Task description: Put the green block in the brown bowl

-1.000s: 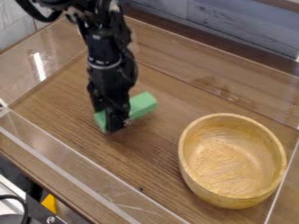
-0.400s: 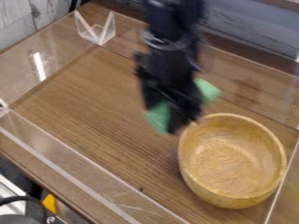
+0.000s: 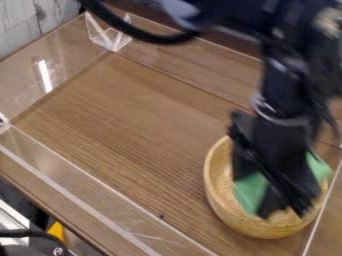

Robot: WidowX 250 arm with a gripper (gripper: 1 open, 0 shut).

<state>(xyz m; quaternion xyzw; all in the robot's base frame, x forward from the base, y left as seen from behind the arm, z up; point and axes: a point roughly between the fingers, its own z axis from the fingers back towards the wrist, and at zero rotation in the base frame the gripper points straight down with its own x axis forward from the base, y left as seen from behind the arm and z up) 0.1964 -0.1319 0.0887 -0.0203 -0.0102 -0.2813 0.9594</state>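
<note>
The green block (image 3: pixel 258 187) is a bright green bar held between the black fingers of my gripper (image 3: pixel 277 190), which is shut on it. Part of the block also shows to the right of the fingers. Block and gripper hang over the inside of the brown bowl (image 3: pixel 222 189), a wide, light wooden bowl at the lower right of the table. The arm (image 3: pixel 287 100) comes down from the top of the picture, blurred, and hides much of the bowl's middle and far rim. I cannot tell whether the block touches the bowl's floor.
The wooden table top (image 3: pixel 120 120) is fenced by clear plastic walls (image 3: pixel 54 185). A clear triangular stand (image 3: pixel 110 35) sits at the back left. A black cable (image 3: pixel 134 30) loops across the top.
The gripper has carried the green block from the table's middle to the right and up, and it now hangs over the bowl. The grip has stayed shut.
</note>
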